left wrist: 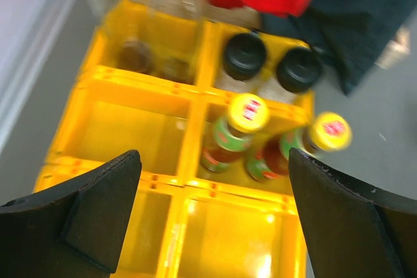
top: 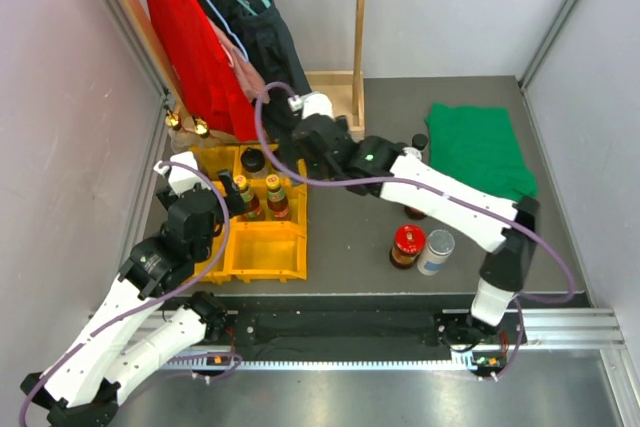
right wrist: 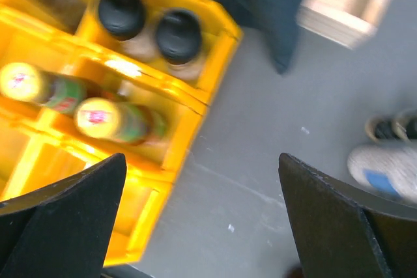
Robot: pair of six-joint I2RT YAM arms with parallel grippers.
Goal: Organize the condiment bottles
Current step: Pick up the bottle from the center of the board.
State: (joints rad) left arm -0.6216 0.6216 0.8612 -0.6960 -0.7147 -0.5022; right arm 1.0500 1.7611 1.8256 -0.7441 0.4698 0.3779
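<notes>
Top view, tray: a yellow plastic compartment tray (top: 268, 255) is set on the grey desk (top: 350, 247); bottles are grouped in it by kind, one kind to a compartment.
Top view, sorted: two yellow-capped dark sauce bottles (top: 273, 187) are stood upright in the middle right compartment. Black-capped jars (top: 253, 159) are kept in the compartment behind, partly hidden under the right arm (top: 440, 192). Tall clear gold-topped bottles (top: 200, 127) are seen at the far left corner.
Top view, unsorted: a red-lidded jar (top: 407, 244) and a silver-lidded canister (top: 437, 250) are left just beside each other on the desk, well apart from the tray, and are judged to be awaiting a compartment.
Left wrist view: the left end effector (left wrist: 214, 157) is spread wide with nothing pinched, and is held over the tray's near compartments, where no bottle is seen.
Right wrist view: the right end effector (right wrist: 202, 157) is likewise spread and empty, poised above bare desk just beside the tray's right wall. The black-capped jars are seen side by side in the corner compartment.
Judgement: a reach toward the black-capped bottles behind the unsorted pair is suggested.
</notes>
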